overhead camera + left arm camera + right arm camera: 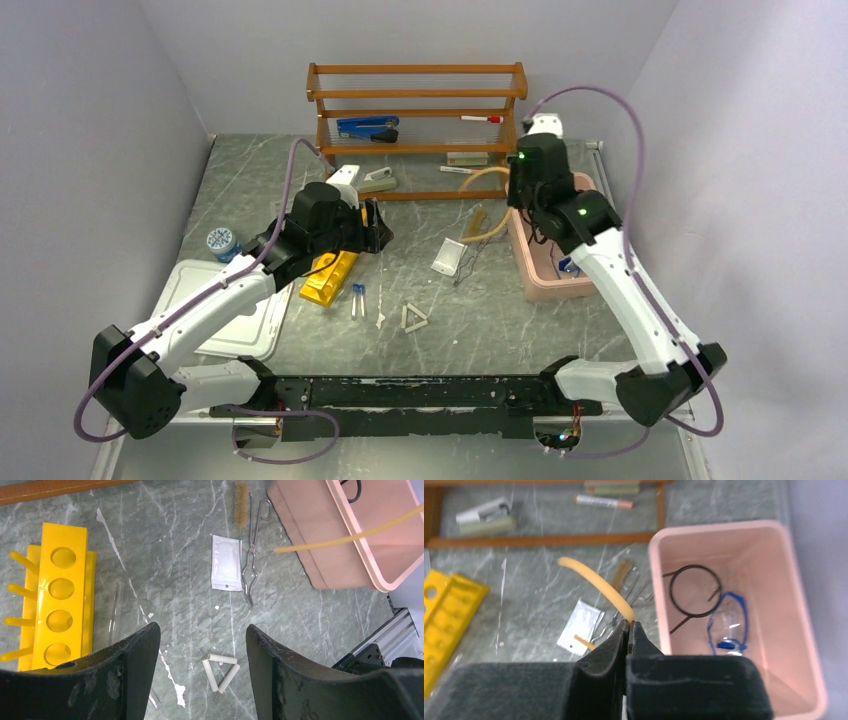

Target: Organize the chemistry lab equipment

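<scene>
My right gripper is shut on the amber tubing, which arcs up and to the left above the table beside the pink bin. Inside the bin lie a black wire ring and blue goggles. My left gripper hangs open high over the table with nothing between its fingers, behind and to the left of the white triangle. The yellow holed rack lies to its left. The clear bag and wire tongs lie farther off. Two blue-capped tubes rest beside the rack.
A wooden shelf rack at the back holds a blue stapler and a marker. A white tray and a round tin sit at the left. A brush lies next to the tongs.
</scene>
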Robot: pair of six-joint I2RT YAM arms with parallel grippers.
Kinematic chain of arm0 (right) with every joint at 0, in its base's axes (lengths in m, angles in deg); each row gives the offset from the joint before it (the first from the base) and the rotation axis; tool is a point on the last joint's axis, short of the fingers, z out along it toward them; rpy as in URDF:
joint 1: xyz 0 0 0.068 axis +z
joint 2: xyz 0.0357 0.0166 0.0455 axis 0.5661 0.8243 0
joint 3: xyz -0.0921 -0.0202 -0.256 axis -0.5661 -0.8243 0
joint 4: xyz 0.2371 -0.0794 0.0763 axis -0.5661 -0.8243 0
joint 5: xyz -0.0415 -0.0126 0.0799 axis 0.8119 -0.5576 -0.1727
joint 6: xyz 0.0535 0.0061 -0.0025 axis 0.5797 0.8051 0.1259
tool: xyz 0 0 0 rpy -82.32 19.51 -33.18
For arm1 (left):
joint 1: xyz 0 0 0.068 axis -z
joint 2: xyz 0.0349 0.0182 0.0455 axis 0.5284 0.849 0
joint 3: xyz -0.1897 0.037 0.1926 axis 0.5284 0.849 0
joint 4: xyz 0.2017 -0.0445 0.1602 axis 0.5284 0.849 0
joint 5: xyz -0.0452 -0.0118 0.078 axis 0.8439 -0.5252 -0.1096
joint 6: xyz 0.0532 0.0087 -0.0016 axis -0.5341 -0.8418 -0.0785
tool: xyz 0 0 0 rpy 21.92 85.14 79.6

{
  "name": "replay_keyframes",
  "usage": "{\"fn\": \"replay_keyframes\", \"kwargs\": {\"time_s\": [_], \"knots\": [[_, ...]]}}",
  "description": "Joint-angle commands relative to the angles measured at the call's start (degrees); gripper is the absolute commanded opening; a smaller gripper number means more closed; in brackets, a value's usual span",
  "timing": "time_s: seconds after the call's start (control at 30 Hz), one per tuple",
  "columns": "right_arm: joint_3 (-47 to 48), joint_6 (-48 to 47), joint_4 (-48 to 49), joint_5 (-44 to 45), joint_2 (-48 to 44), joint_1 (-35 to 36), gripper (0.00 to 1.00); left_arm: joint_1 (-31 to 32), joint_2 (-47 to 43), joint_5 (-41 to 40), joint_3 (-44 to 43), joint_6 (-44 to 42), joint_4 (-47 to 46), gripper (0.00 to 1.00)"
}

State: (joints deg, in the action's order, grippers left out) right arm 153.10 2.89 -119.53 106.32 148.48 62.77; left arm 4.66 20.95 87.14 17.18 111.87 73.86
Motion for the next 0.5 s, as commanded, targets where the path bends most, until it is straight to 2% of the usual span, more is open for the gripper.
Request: {"fn": "replay_keyframes", "kwargs": {"time_s": [0.0, 0.13, 0.23, 0.37, 0.47], "knots": [[5.56, -0.95, -4.48, 12.37, -2.23, 0.01, 0.00, -0.34, -1.00, 0.12, 0.00, -0.29, -1.81, 0.67], [8.97, -2.26, -5.77, 21.85, -3.28, -0.72, 0.00, -0.34, -1.21, 0.91, 0.12, 0.07, -2.03, 0.67], [9.84, -4.63, -6.33, 24.79, -4.59, -3.01, 0.00, -0.39, -1.68, 1.10, 0.20, 0.00, -1.71, 0.67], [6.14, -8.78, -6.15, 27.48, -7.07, -7.91, 0.00, -0.34, -2.34, 0.68, 0.47, -0.09, -1.51, 0.67], [-0.53, -11.93, -2.99, 30.50, -9.74, -11.27, 0.00, -0.32, -2.41, 1.10, 0.73, 0.19, -1.80, 0.67]]}}
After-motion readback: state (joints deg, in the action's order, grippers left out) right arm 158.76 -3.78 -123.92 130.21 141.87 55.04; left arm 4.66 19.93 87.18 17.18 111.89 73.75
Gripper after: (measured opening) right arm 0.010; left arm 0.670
